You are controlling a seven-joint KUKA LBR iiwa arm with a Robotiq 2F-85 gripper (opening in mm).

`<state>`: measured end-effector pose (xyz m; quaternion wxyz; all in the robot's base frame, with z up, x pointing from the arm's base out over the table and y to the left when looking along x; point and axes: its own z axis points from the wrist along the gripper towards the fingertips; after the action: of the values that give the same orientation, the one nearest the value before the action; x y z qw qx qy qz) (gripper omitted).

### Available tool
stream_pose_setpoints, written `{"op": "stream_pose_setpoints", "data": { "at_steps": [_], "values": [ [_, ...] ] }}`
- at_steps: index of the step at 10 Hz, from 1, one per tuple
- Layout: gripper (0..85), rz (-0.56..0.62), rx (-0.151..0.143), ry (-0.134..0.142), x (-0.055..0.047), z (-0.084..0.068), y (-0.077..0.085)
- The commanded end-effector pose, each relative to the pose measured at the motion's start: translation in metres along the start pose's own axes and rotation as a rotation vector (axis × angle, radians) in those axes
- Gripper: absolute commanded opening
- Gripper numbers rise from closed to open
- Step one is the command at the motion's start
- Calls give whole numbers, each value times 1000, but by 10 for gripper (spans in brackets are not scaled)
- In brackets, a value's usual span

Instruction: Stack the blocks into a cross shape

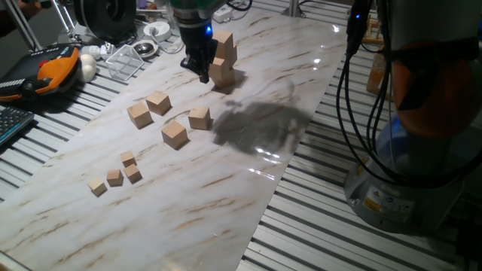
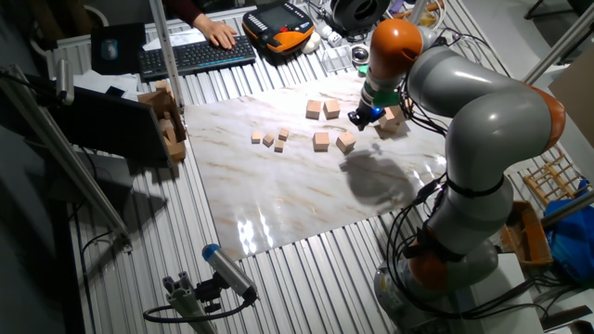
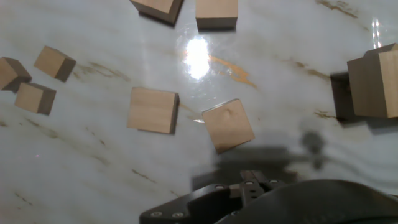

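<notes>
Small cubes (image 1: 114, 177) lie nearest; beyond them we see four loose blocks (image 1: 175, 133) near a partial stack (image 1: 223, 54). Our gripper (image 1: 202, 69) hovers beside it, shut and empty. We judge blocks light, rigid, smooth: pinch opposite flat faces.

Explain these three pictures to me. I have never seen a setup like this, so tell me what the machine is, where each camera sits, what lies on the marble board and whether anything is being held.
The grey and orange machine is a robot arm whose tip carries a gripper with two jaws. Two pictures come from fixed cameras on different sides of the table; the third looks down from the hand itself. On the marble board lie four loose wooden blocks, a small stack of blocks beside the gripper, and four much smaller cubes nearer the board's end. No block shows between the jaws, which are fully shut. Clutter and a keyboard sit off the board.
</notes>
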<state>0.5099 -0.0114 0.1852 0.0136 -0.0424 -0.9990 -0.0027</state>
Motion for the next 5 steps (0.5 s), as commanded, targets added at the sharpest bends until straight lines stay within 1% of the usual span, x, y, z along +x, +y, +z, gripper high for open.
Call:
{"op": "stream_pose_setpoints", "data": {
  "at_steps": [1,3,5],
  "values": [
    [0,2,-1,0,0,0,0],
    [0,5,-7,4,0,0,0],
    [0,5,-4,1,-1,0,0]
  ]
}}
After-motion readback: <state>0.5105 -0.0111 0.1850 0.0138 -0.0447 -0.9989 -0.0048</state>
